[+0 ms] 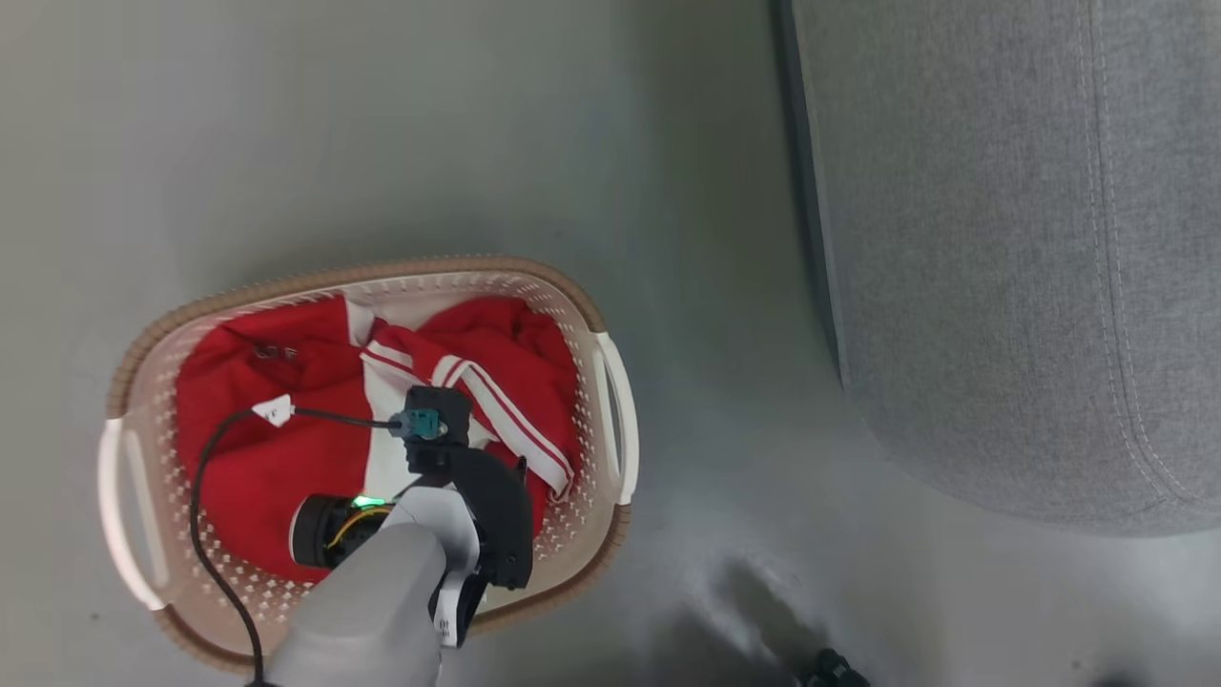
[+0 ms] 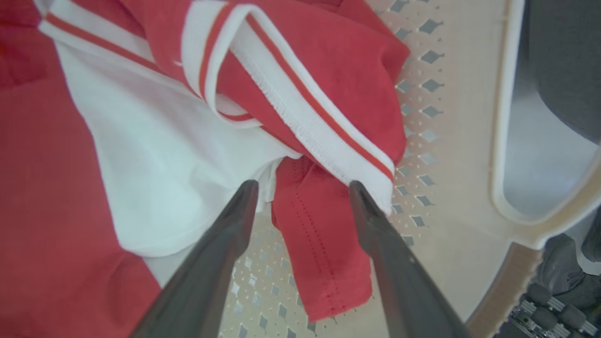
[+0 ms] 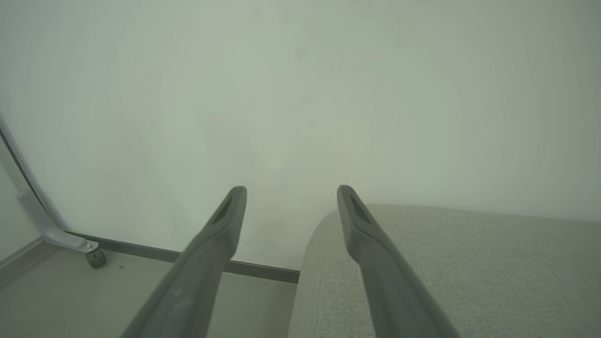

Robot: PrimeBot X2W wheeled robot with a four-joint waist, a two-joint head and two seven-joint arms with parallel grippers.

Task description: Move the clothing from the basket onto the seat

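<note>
The cream basket (image 1: 610,410) stands on the floor at lower left, with the red and white clothing (image 1: 286,429) bunched inside it. My left arm (image 1: 458,477) reaches down into the basket, and its wrist hides the fingers there. In the left wrist view my left gripper (image 2: 303,188) is open, its fingers on either side of a hanging red fold (image 2: 314,234), close to the white striped trim (image 2: 324,141) and the basket wall (image 2: 446,141). The grey seat (image 1: 1011,248) fills the right side. My right gripper (image 3: 291,190) is open and empty in the air, pointing level toward the wall, with the seat's corner (image 3: 469,272) ahead and below.
Grey floor (image 1: 706,286) separates the basket from the seat. A black cable (image 1: 205,477) loops from my left wrist over the clothing. In the right wrist view a pale wall (image 3: 300,94), a dark skirting strip (image 3: 141,251) and a white metal leg with a caster (image 3: 94,257) stand behind the seat.
</note>
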